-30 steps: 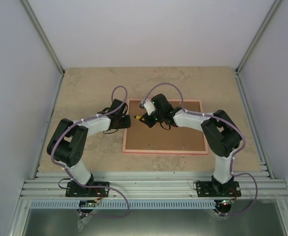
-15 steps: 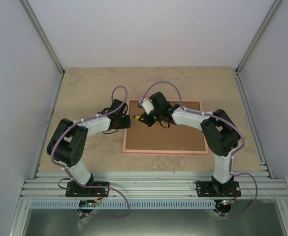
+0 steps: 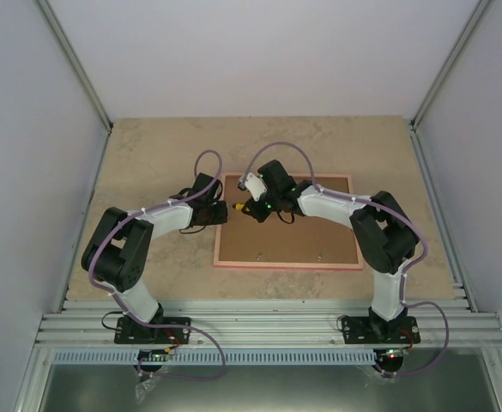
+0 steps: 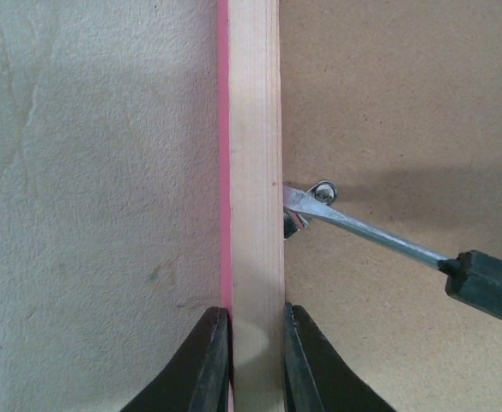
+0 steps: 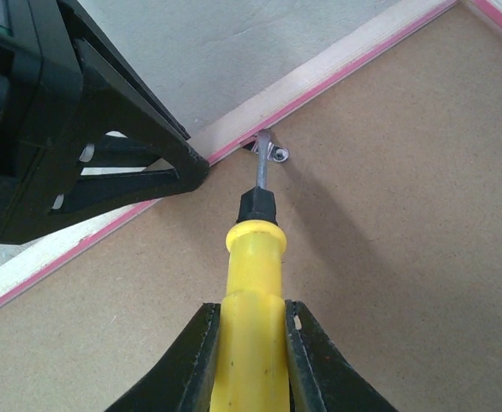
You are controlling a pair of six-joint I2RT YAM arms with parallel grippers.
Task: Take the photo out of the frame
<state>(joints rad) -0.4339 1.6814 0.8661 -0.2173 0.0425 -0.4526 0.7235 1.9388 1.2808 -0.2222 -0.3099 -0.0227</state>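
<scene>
unclipping the back, it seems: left jaws pinch the frame point(image 4: 255, 129) rail, right jaws grip a yellow screwdriver point(image 5: 252, 283), tip on the metal retaining clip point(image 4: 323, 190) — next it likely needs swivelling off the backing board point(image 4: 405, 103).

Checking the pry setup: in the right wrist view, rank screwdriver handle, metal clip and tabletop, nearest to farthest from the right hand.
1. Gripped in the right hand: yellow screwdriver handle.
2. Ahead, at the blade tip: metal clip.
3. Beyond the frame: tabletop.
</scene>
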